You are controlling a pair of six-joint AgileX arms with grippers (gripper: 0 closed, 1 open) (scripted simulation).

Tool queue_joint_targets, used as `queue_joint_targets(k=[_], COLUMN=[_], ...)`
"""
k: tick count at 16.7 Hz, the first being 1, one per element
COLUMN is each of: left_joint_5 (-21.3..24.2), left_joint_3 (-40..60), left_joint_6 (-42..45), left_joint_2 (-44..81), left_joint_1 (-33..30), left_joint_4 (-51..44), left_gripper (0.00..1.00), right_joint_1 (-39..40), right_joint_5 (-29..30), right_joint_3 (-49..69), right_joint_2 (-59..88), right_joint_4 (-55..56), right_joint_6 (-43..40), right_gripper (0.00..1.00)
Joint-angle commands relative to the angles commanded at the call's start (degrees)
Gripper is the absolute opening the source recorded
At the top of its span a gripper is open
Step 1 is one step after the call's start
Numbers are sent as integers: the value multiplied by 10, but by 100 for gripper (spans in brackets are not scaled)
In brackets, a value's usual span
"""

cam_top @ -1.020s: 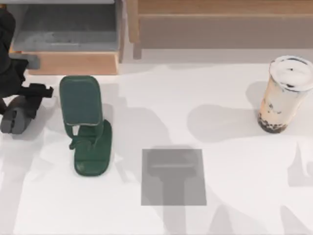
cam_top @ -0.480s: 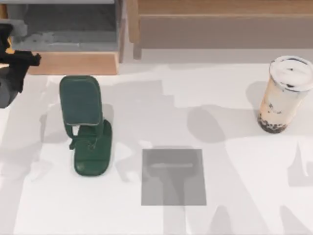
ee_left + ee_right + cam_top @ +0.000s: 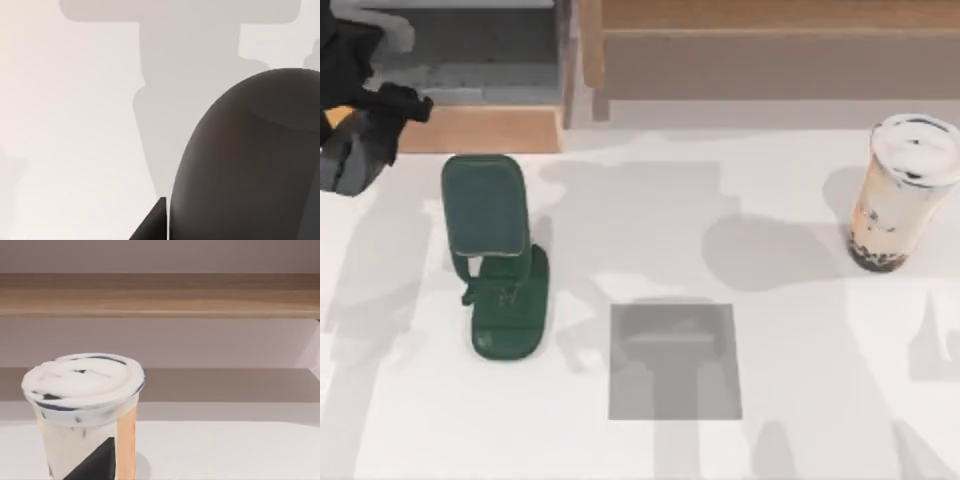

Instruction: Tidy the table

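The white table (image 3: 620,230) carries a dark green phone stand (image 3: 485,205) at the left, upright on its base. A bubble tea cup (image 3: 900,190) with a white lid stands at the right. My left gripper (image 3: 350,160) hovers at the far left, behind and left of the stand, next to the wooden front of the open drawer (image 3: 470,130). It holds a dark grey rounded object. The left wrist view looks down on bare table (image 3: 75,125) past the dark rounded object. The right wrist view faces the cup (image 3: 85,410) from close by.
A wood-and-grey shelf unit (image 3: 770,60) runs along the back edge, and the right wrist view has it (image 3: 160,295) behind the cup. A small grey square mat (image 3: 675,360) lies near the front middle. Bare tabletop stretches between the stand and the cup.
My left gripper has moved from beside the stand's left toward the back, up to the drawer front. The stand, cup and mat have not moved.
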Motion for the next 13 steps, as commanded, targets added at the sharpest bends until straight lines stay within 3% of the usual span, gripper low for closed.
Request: queue_joint_targets(k=[3,6,13], left_joint_5=[5,15,45], left_joint_3=[43,108,321], left_joint_6=[92,226,640], left_joint_2=[-20,-43,-104], left_joint_1=[-89,-223,-649], left_joint_4=[55,138,405], left_gripper=[0,0,0], right_joint_1=[0,0,0], right_joint_5=[0,0,0], right_joint_3=[0,0,0], right_joint_2=[0,0,0], right_joint_4=[0,0,0], right_joint_6=[0,0,0], right_gripper=[100,100,100])
